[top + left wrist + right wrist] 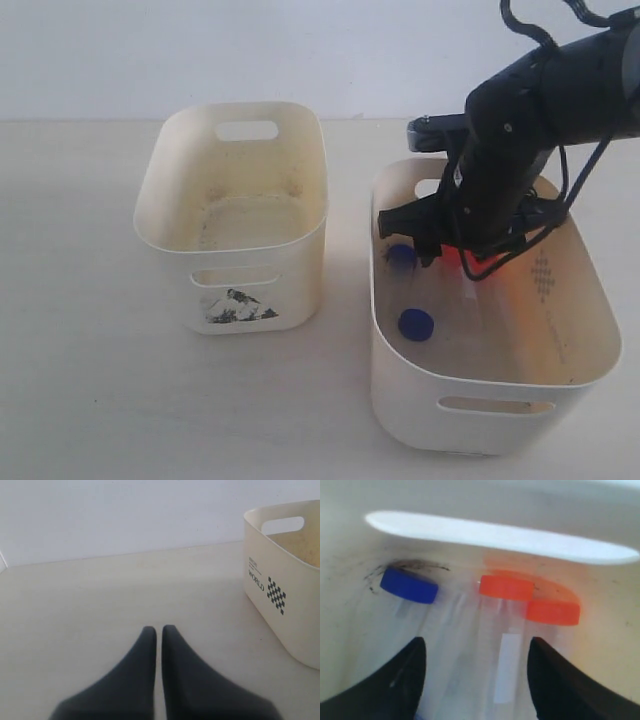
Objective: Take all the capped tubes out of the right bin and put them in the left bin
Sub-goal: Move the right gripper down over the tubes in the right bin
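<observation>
The right bin [560, 370] holds the capped tubes. In the exterior view two dark blue caps show, one [415, 324] near the bin's left wall and one [401, 254] beside the arm. My right gripper [440, 258] reaches down into this bin. In the right wrist view it [477, 645] stands open just over the bin floor. A clear orange-capped tube [506, 587] lies between its fingers. A second orange-capped tube [553, 612] lies beside it, and a blue-capped tube [409, 586] lies off to the other side. The left bin [235, 130] looks empty. My left gripper [159, 628] is shut on nothing.
The two bins stand side by side on a pale table [80, 380] with a gap between them. A white wall [300, 50] rises behind. In the left wrist view a cream bin [285, 605] with black checkered print stands off to one side of the left gripper.
</observation>
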Motion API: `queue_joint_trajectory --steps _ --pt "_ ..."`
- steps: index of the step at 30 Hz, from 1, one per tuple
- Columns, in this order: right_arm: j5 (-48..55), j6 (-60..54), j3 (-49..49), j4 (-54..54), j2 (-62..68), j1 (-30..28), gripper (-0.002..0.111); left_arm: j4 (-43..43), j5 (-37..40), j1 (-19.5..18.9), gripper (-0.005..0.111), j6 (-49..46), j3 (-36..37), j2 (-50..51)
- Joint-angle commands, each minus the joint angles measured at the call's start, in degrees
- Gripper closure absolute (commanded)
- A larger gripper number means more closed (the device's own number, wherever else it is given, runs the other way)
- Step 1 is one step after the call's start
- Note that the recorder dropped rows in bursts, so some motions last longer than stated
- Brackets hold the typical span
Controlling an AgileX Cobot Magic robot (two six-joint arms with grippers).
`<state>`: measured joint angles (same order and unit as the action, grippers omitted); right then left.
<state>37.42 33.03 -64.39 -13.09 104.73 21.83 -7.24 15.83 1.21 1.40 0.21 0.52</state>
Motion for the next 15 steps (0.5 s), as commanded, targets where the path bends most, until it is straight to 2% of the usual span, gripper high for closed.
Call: queue_joint_trajectory --steps 1,15 --pt "2.0 0.1 -0.3 4.2 -0.3 0.0 0.05 0.4 -0.8 -0.1 0.102 0.7 -0.2 -0.1" --pt "9.4 -2.1 -0.3 10.9 -4.2 0.0 0.05 0.4 -0.8 -0.1 0.102 0.7 -0.2 -0.1"
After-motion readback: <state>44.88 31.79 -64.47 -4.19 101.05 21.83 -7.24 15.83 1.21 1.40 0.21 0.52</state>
